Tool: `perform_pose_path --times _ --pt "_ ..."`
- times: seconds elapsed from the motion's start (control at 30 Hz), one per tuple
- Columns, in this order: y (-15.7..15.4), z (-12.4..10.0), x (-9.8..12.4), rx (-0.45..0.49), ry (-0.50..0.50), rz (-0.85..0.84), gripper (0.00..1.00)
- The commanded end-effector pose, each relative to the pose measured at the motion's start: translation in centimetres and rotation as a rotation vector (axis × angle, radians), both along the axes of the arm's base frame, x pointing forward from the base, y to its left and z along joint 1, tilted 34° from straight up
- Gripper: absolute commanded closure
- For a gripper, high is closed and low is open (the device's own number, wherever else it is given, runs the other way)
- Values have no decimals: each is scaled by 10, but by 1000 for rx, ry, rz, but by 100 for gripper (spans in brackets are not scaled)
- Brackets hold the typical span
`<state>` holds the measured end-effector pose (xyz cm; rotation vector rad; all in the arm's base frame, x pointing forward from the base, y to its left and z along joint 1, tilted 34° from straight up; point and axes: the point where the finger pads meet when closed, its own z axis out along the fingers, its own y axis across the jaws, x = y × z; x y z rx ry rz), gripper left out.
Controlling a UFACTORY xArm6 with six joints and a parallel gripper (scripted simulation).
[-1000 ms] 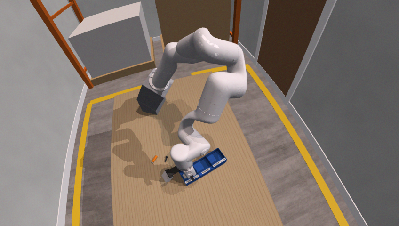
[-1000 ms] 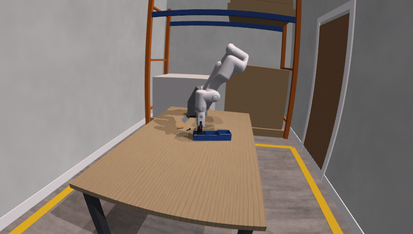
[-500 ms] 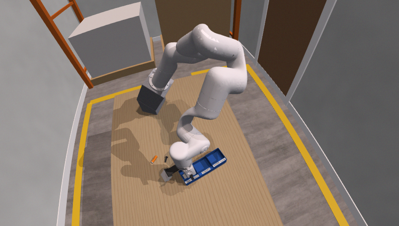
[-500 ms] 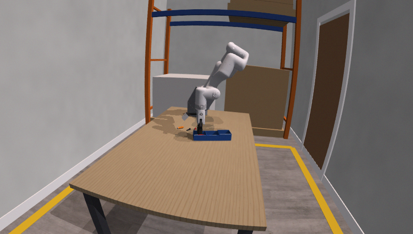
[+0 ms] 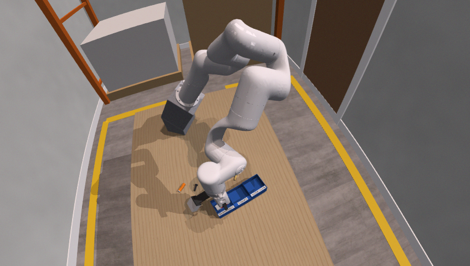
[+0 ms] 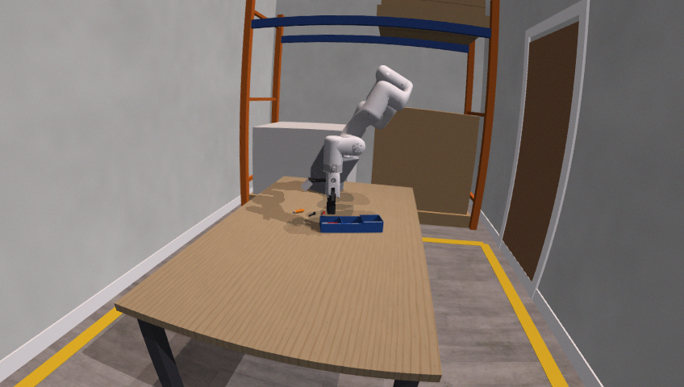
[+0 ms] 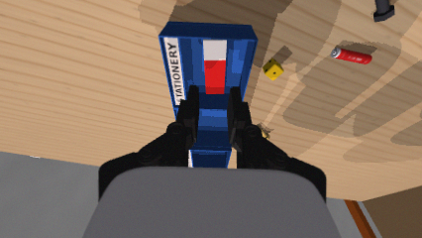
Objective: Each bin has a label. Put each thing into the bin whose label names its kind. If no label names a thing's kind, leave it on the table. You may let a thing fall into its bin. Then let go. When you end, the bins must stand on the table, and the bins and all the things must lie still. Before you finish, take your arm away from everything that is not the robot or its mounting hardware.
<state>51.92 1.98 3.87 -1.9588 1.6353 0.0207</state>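
A blue three-compartment bin (image 5: 239,195) stands on the wooden table and also shows in the exterior view (image 6: 351,223). In the wrist view its far end compartment, labelled STATIONERY (image 7: 173,69), holds a red and white eraser (image 7: 215,66) lying on its floor. My gripper (image 7: 213,98) hangs just above that compartment, partly open, with nothing between the fingers; it also shows in the top and exterior views (image 5: 224,204) (image 6: 330,206). A small yellow die (image 7: 272,69) lies on the table beside the bin. A red-orange battery (image 7: 352,55) (image 5: 181,187) and a dark bolt (image 7: 383,10) (image 5: 195,187) lie further off.
The arm's dark base block (image 5: 177,116) sits at the far end of the table. A grey box (image 5: 132,46) and an orange rack stand behind it. The other two bin labels are too small to read.
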Motion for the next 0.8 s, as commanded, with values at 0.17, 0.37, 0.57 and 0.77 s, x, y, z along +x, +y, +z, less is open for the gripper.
perform_pose_path --times 0.17,0.37,0.57,0.77 --pt "-3 -6 -24 -52 -65 125 70" --pt "-7 -16 -56 -121 -152 291 70" --pt "-8 -19 -66 -189 -218 454 70" --pt "-8 -19 -66 -271 -319 654 70"
